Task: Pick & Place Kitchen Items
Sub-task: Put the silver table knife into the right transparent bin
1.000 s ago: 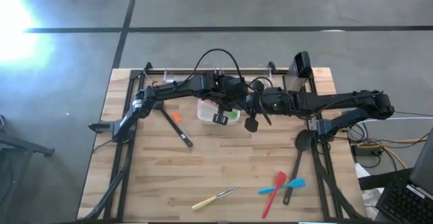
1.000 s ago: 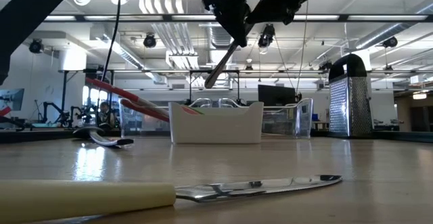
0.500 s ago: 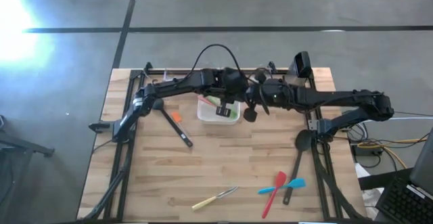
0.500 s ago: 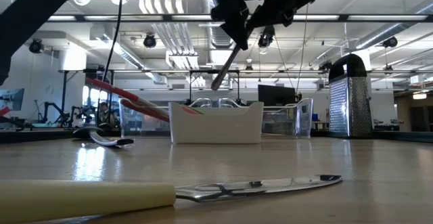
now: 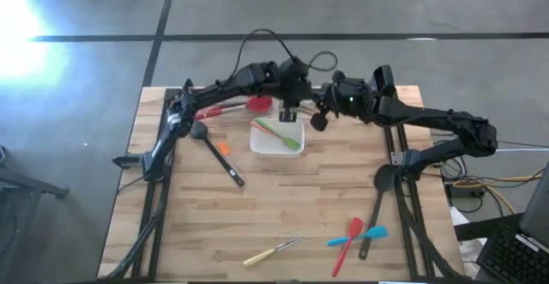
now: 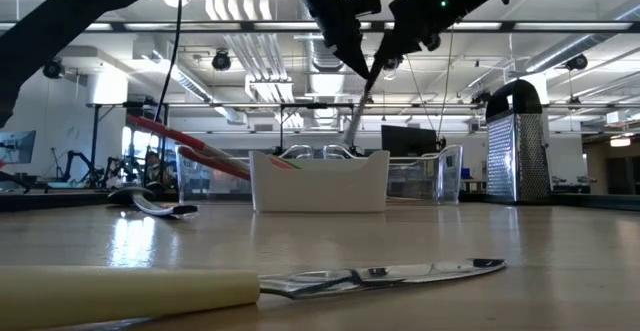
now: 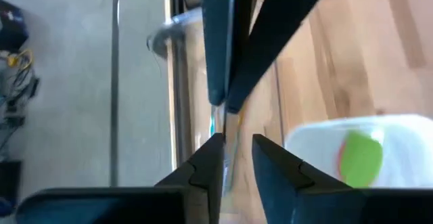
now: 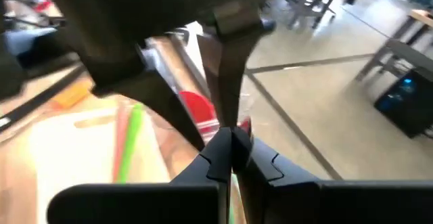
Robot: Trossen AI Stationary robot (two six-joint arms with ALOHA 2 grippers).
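Observation:
A slim grey-handled utensil (image 6: 356,116) hangs steeply in the air over the table's far middle, with my right gripper (image 8: 230,137) shut on it. My left gripper (image 7: 237,153) stands right beside it, above the far rim of the white dish (image 5: 257,142), its fingers a little apart. A green utensil (image 5: 280,133) and a pink one lie in the dish. A red-headed utensil (image 5: 257,105) lies at the far edge. On the table rest a grey spoon (image 5: 214,154), a cream-handled knife (image 5: 270,252), a red spatula (image 5: 350,239), a blue spatula (image 5: 374,232) and a black ladle (image 5: 383,179). My right gripper pinches the utensil's slim handle (image 8: 229,109) between its two fingers. The handle runs on ahead of the fingers, in line with them. It slants steeply down, its lower end (image 6: 346,145) clear of the table. Whether my left gripper touches the utensil I cannot tell.
A metal grater (image 6: 515,141) stands at the far right. Clear bins (image 6: 425,176) sit behind the dish along the far edge. Bare wood lies in the table's middle (image 5: 283,207), between the dish and the utensils near the front edge.
Both grippers have gone together toward the table's far edge, from over the white dish to its far rim, leaving the dish uncovered from above. The grey-handled utensil went with them and now hangs steeper than before.

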